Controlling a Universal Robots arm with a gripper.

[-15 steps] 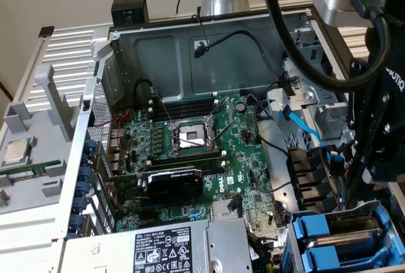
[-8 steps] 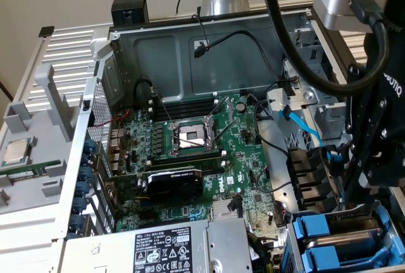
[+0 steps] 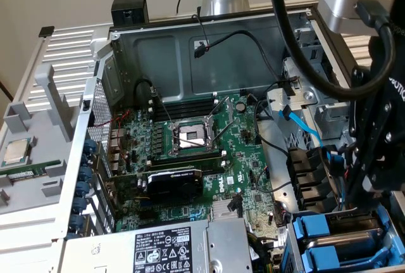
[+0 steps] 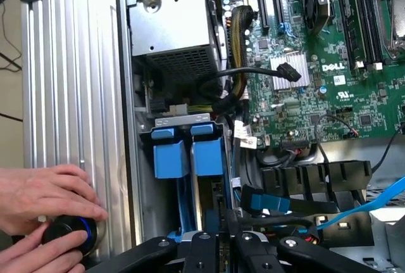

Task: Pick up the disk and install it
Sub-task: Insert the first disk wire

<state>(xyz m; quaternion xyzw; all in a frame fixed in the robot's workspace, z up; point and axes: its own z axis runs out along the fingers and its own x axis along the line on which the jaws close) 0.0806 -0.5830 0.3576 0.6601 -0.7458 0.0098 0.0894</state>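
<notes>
The disk point(image 4: 212, 206) stands on edge in the drive bay at the case's corner, its blue carrier frame point(image 4: 207, 156) at its far end. A second blue carrier point(image 4: 171, 152) sits right beside it. My gripper point(image 4: 221, 247) is directly over the disk, its black fingers point(image 4: 202, 247) close together on either side of the disk's edge, shut on it. In the exterior view my gripper point(image 3: 370, 190) hangs low at the right, just above the two blue carriers point(image 3: 319, 232) and the silver-grey metal point(image 3: 351, 238) between them.
The open case holds the green motherboard point(image 3: 202, 152) and a grey box with a warning label point(image 3: 171, 251). Black cables and a blue cable point(image 3: 304, 127) crowd the bay. A small processor chip point(image 3: 18, 151) lies outside at the left. A person's hands point(image 4: 44, 197) rest on a black knob point(image 4: 66, 235).
</notes>
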